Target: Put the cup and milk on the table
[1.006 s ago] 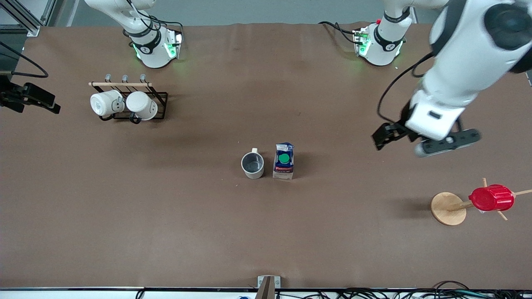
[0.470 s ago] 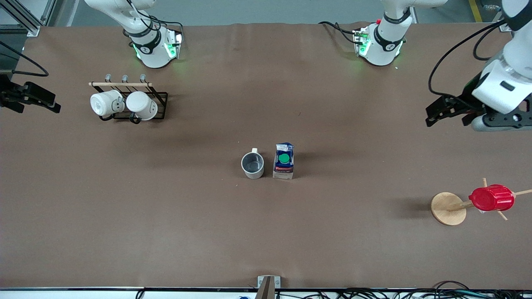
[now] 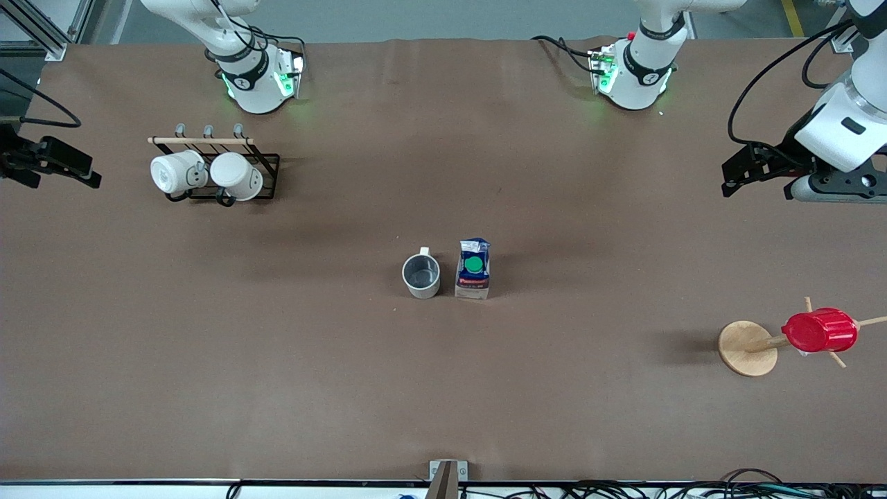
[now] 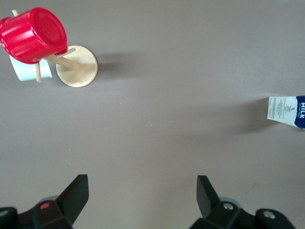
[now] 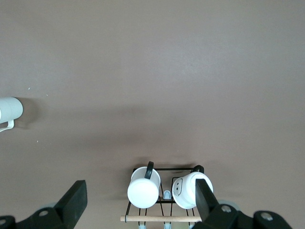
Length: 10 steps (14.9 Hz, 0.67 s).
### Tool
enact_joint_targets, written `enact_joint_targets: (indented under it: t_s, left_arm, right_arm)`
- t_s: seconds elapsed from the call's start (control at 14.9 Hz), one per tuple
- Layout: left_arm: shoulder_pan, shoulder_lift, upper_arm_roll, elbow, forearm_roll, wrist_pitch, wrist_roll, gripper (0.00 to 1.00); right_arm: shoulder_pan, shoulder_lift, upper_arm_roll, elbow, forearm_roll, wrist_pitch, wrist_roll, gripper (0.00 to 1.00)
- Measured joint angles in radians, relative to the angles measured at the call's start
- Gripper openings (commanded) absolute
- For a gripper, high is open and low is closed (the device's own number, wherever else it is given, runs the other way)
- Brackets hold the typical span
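While both my arms wait high over the table, the cup and the milk carton stand upright on the brown top near its middle, just beside each other with a narrow gap; the cup sits toward the right arm's end, its squarish handle pointing at the bases, and the carton's green cap faces up; my left gripper hangs over bare table at the left arm's end, its 2 fingers spread wide and holding nothing; my right gripper hangs at the right arm's end over bare table beside the black wire rack, fingers spread just as wide and empty; 2 white mugs hang on that rack under its wooden rail; a red ribbed cup sits tipped on a peg of the wooden mug tree, nearer the front camera than my left gripper's patch of table.
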Motion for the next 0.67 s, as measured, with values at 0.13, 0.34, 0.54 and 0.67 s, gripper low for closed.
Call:
enact_joint_targets:
  t_s: [0.13,0.34,0.54,0.67]
  left_arm:
    - [0.019,-0.012,-0.024,-0.02,0.0,0.0,-0.001,1.0]
    - [0.044,-0.024,-0.047,-0.034,-0.015,0.008,-0.002,1.0]
    - [0.056,-0.024,-0.049,-0.045,-0.028,0.025,-0.003,1.0]
    - [0.058,-0.024,-0.05,-0.056,-0.029,0.042,-0.003,1.0]
  right_arm:
    - [0.0,0.0,0.0,0.0,0.0,0.0,0.0,1.0]
    - [0.0,0.0,0.0,0.0,0.0,0.0,0.0,1.0]
    - [0.0,0.0,-0.001,0.0,0.0,0.0,0.0,1.0]
    - [0.0,0.0,-0.001,0.0,0.0,0.0,0.0,1.0]
